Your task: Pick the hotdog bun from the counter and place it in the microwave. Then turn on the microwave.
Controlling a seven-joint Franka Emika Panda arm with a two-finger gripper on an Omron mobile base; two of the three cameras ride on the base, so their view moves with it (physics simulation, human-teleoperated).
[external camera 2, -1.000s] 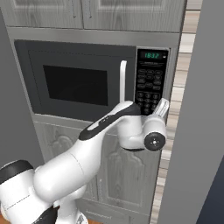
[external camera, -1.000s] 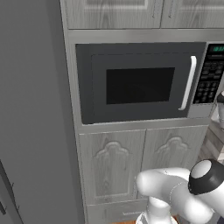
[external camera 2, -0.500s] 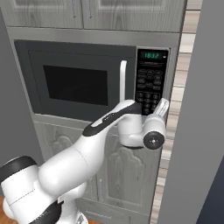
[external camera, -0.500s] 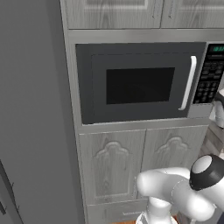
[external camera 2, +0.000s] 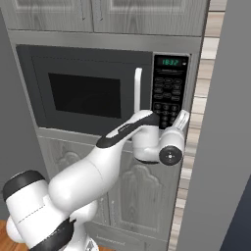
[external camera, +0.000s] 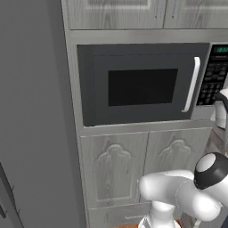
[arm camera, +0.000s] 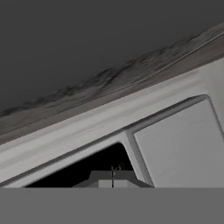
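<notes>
As the left base view stands, we find the microwave (external camera: 142, 84) built into a grey cabinet column, its door closed, the dark window (external camera: 140, 87) facing us and the white vertical handle (external camera: 192, 84) at the door's right edge. The black keypad (external camera: 214, 80) sits right of the handle, partly cut by the frame edge. Grey panelled cabinet doors (external camera: 144, 171) lie below the microwave and a tall flat grey panel (external camera: 35, 116) stands to its left. The white arm (external camera: 187, 191) rises from the lower right; part of its hand shows at the right edge beside the keypad.

In the right base view, we note the arm (external camera 2: 88, 176) reaching up from the lower left to the keypad (external camera 2: 168, 98), under a lit green display (external camera 2: 170, 62). The claw (external camera 2: 171, 120) is pressed up to the lower rows of the keypad, its tips hidden behind the hand. The handle (external camera 2: 138, 90) stands just left of the hand. A brick-pattern strip (external camera 2: 196, 112) shows right of the microwave (external camera 2: 88, 90).

In the hand view, the two finger tips (arm camera: 105, 179) stand together, closed on nothing, very near a dark panel with grey framed edges (arm camera: 175, 144). We cannot see the hotdog bun, so its place cannot be told.
</notes>
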